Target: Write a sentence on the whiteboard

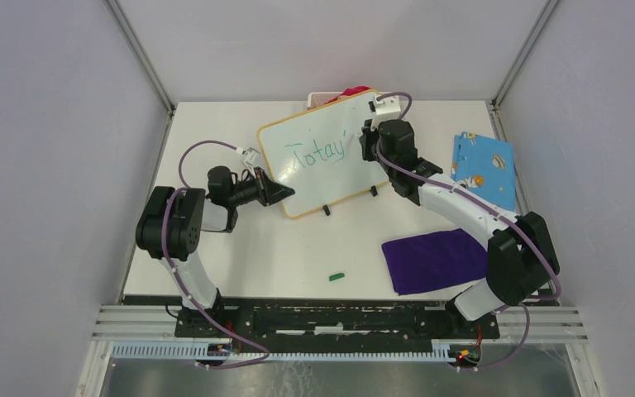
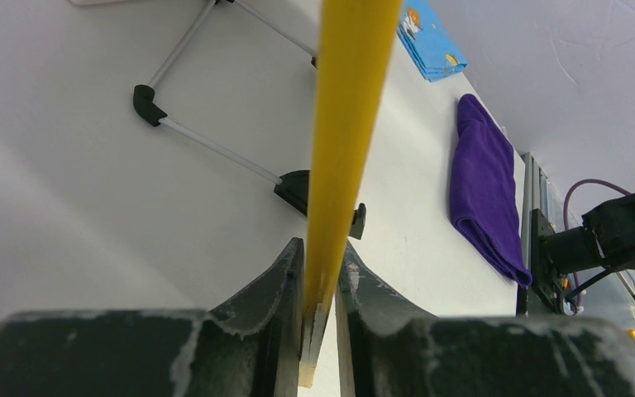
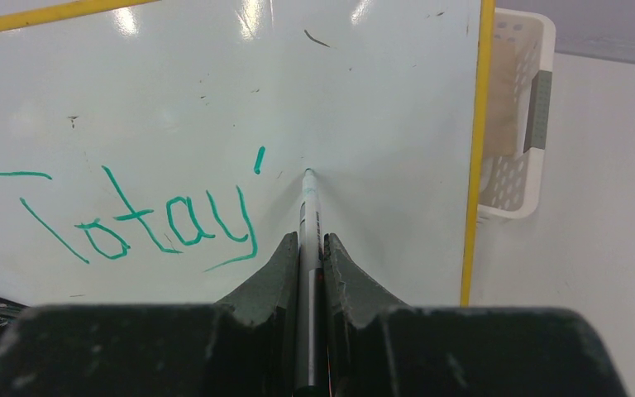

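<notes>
The whiteboard stands tilted at the back of the table, with a yellow-orange frame. My left gripper is shut on its lower left frame edge, which runs up between the fingers. The sentence so reads as green handwriting "Totay'" on one line. My right gripper is shut on a grey marker, held between the fingers. The marker's tip touches the board just right of the apostrophe.
A white basket stands right behind the board's far edge. A folded purple cloth lies near the right arm's base, and a blue patterned cloth at the right. A small green cap lies on the table in front.
</notes>
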